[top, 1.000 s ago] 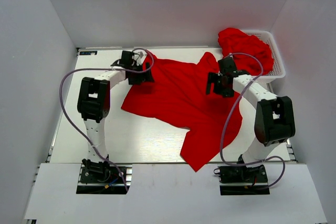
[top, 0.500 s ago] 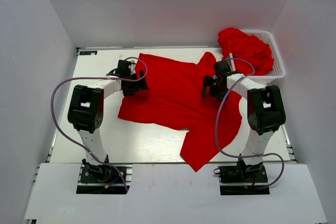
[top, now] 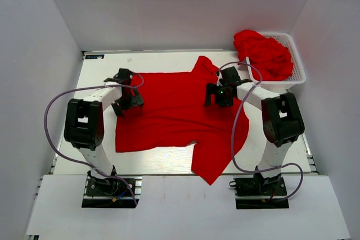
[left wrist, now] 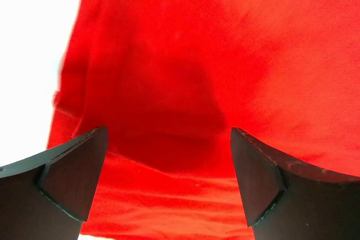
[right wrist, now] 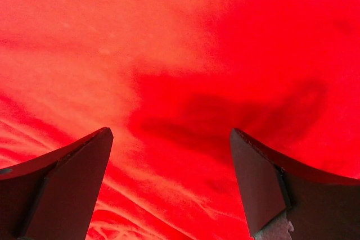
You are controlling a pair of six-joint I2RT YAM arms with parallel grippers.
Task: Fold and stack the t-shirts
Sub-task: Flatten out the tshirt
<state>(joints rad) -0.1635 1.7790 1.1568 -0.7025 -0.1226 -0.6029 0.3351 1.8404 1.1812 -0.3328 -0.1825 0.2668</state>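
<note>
Red t-shirt (top: pixel 169 111) lies spread across the counter (top: pixel 101 68); more t-shirts (top: pixel 261 51) are heaped in the far-right basket (top: pixel 298 67). Left jaws and right jaws, both wide and empty, hang over its left and right parts.

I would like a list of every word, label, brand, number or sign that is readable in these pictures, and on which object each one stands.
No text is readable in any view.
Spread t-shirt: plain red, no print.
Heaped t-shirts in the white basket: no print visible.
Dark strip at the far left corner of the table: perhaps a label, too small to read.
</note>
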